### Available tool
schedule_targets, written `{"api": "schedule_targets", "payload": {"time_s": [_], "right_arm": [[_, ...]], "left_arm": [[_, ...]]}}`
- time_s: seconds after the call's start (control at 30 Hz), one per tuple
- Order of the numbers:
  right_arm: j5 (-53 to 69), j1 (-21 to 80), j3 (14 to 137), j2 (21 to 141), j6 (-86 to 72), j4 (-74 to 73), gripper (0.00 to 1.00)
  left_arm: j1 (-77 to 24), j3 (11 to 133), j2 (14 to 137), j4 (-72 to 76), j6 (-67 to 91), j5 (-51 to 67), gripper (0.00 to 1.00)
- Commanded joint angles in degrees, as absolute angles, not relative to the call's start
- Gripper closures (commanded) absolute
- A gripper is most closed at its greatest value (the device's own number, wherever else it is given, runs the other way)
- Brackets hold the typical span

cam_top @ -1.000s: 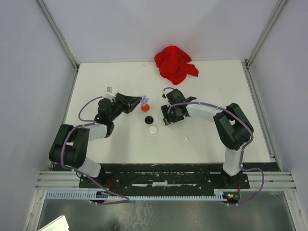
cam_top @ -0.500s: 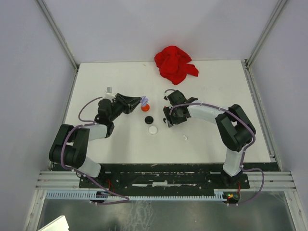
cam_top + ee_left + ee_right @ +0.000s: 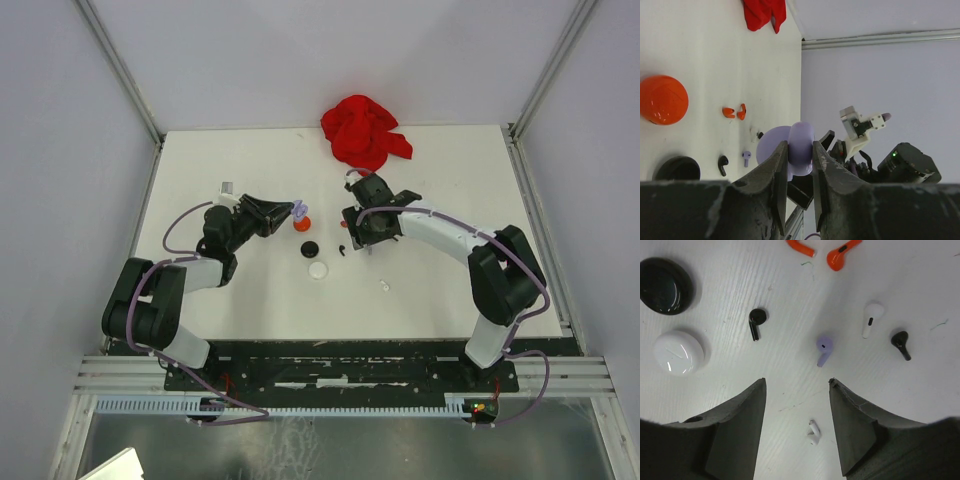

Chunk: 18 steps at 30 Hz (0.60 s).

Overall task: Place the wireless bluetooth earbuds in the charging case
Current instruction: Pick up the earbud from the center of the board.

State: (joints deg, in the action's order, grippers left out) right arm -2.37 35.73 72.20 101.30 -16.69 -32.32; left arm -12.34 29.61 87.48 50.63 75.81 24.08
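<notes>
lilac, red, black and white stemmed earbuds (image 3: 823, 350) lie loose and scattered on the white table (image 3: 790, 290), right under my right gripper (image 3: 796, 385), whose fingers are spread and hold nothing. my left gripper (image 3: 799, 152) is clamped on a lilac case (image 3: 801, 132) near an orange case (image 3: 662, 100). i see pale grey walls and a red cloth (image 3: 363, 131) at the far edge.

Right hand (image 3: 797, 382) now farther back

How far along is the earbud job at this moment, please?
Done: no earbud visibly seated. In hand: left pincer shut on the lilac case; right pincer open above the lilac earbud. Left: red earbuds, black earbuds and white earbuds lie loose on the table.
</notes>
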Motion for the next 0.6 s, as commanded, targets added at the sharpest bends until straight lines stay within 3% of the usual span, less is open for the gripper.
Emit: {"api": "schedule_targets", "payload": {"time_s": [0.0,0.57], "right_arm": [[-8.7,35.6,77.6,102.6,-19.3,-37.7,0.39],[-6.5,32.9,78.6,108.6,-24.8,-34.5,0.45]], "left_arm": [[-12.0,30.0,86.3,52.5,72.7,24.1,0.97],[-11.7,30.2,86.7,52.8,72.7,24.7,0.97]]}}
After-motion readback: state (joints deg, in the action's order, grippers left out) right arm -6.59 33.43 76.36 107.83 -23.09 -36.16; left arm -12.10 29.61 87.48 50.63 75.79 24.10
